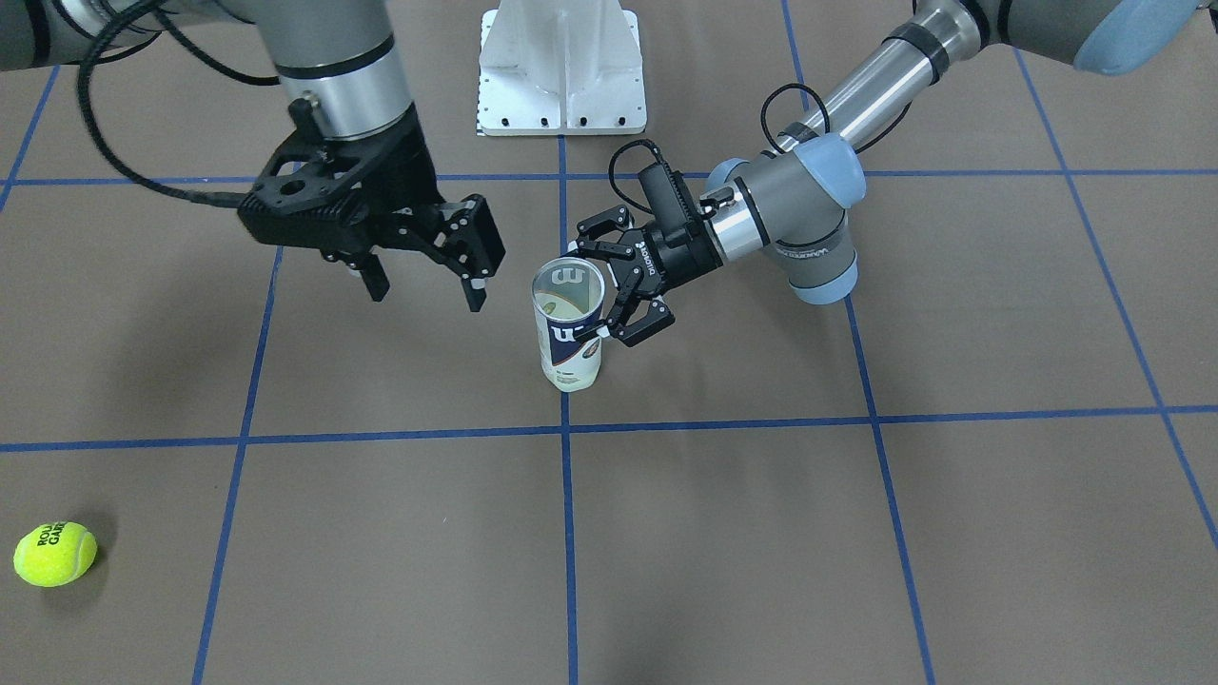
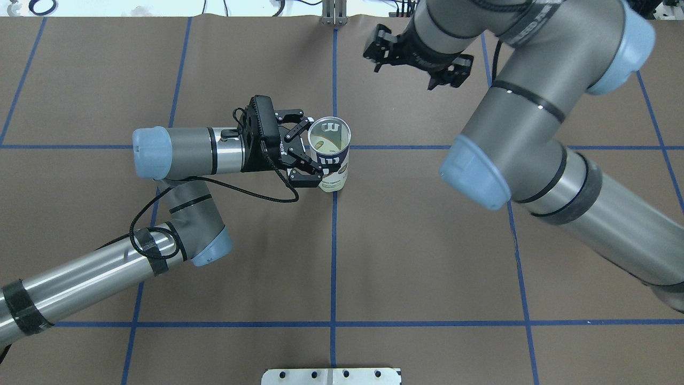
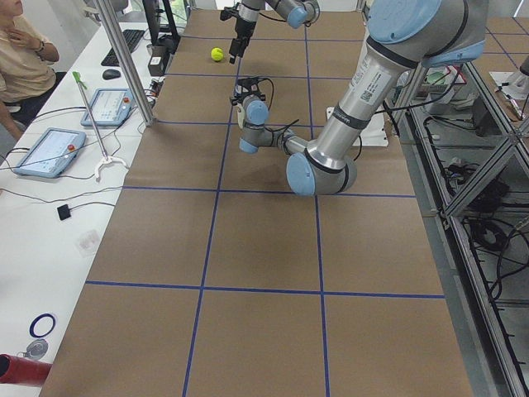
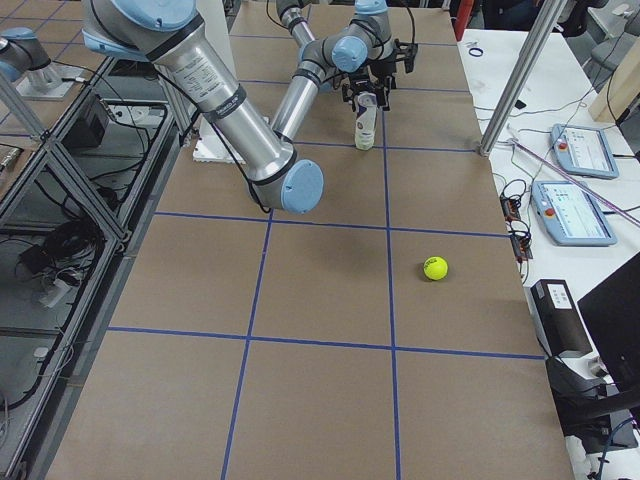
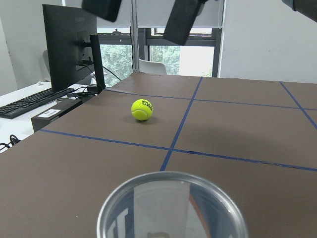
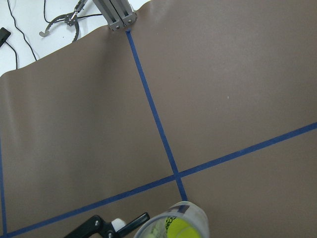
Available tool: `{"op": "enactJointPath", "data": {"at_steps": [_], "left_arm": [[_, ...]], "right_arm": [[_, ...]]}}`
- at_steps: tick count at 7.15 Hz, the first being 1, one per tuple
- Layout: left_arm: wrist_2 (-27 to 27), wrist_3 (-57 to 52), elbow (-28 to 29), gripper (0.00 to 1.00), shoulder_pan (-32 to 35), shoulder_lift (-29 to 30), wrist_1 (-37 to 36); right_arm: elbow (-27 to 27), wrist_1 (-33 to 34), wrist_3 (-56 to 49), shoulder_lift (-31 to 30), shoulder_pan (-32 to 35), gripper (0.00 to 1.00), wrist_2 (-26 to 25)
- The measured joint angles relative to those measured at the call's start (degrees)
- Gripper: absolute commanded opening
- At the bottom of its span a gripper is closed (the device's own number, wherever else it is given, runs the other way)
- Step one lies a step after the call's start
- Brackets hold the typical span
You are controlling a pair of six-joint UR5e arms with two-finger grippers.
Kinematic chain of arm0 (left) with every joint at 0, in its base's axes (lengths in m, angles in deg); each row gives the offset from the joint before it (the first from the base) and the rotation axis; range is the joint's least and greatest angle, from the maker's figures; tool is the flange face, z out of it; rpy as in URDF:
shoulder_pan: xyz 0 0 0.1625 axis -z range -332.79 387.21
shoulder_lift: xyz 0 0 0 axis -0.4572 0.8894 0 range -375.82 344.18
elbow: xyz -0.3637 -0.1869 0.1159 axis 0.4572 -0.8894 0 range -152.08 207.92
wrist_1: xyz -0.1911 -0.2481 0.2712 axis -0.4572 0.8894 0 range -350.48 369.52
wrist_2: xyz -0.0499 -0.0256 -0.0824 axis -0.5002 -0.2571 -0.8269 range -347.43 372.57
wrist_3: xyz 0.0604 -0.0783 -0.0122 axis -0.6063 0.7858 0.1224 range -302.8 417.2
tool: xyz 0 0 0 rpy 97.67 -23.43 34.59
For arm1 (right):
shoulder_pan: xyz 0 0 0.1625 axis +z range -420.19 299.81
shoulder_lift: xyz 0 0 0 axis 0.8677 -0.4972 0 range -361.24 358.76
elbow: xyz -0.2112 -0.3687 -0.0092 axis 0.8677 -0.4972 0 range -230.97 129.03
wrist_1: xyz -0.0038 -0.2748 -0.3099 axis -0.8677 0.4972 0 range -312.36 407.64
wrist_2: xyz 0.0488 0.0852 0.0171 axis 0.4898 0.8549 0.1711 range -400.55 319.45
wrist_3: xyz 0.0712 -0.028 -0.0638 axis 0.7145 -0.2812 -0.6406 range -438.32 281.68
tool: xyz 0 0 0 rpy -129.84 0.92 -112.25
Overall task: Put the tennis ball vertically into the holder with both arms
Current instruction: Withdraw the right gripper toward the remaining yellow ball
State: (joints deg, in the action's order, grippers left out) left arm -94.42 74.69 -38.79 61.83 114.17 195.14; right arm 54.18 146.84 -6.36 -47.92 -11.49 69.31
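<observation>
The holder (image 1: 568, 333), a clear tube with a white and navy label, stands upright near the table's middle, open end up. Something yellow-green shows inside it in the right wrist view (image 6: 179, 228). My left gripper (image 1: 598, 293) reaches in sideways and is shut on the tube's upper part, as the overhead view (image 2: 314, 155) also shows. My right gripper (image 1: 426, 295) hangs open and empty above the table, beside the tube and apart from it. A yellow tennis ball (image 1: 55, 554) lies on the table far from both grippers. It also shows in the left wrist view (image 5: 142, 109).
The white pedestal base (image 1: 561, 67) stands at the robot's edge of the table. Blue tape lines grid the brown tabletop (image 1: 761, 533). Monitors and tablets sit beyond the table's far edge (image 4: 580, 210). An operator (image 3: 25, 58) sits at the side.
</observation>
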Motion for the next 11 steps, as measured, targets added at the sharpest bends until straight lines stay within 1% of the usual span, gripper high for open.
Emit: {"op": "enactJointPath", "data": {"at_steps": [2,3,4,5,6,7,8,9,11], "left_arm": [[0.03,0.04,0.0,0.96,0.03,-0.02,0.02],[0.03,0.02,0.0,0.98,0.06,-0.09,0.06],[0.05,0.01,0.0,0.98,0.07,-0.13,0.1],[0.07,0.0,0.0,0.99,0.08,-0.19,0.16],[0.07,0.0,-0.02,0.99,0.09,-0.23,0.22],[0.1,0.0,-0.03,0.99,0.12,-0.28,0.37],[0.11,0.0,-0.03,0.99,0.15,-0.32,0.66],[0.11,0.0,-0.01,0.99,0.16,-0.34,0.86],[0.12,0.04,0.0,0.99,0.17,-0.41,0.95]], "right_arm": [[-1.83,-0.6,-14.84,-5.57,7.33,0.99,3.39],[-4.8,-3.06,-21.92,-8.22,10.89,0.99,5.3],[-9.52,-8.85,-27.79,-10.67,14.37,0.99,7.55],[-15.84,-16.12,-32.59,-12.25,17.27,0.99,9.42],[-23.59,-24.56,-36.2,-12.99,19.32,0.99,10.54],[-31.05,-33.3,-37.72,-13.25,20.35,0.99,10.97],[-36.35,-39.51,-38.33,-13.32,20.78,0.99,11.1],[-39.11,-42.21,-39.07,-13.32,20.93,0.99,11.13],[-42.09,-44.27,-40.47,-13.42,20.54,0.99,10.57]]}}
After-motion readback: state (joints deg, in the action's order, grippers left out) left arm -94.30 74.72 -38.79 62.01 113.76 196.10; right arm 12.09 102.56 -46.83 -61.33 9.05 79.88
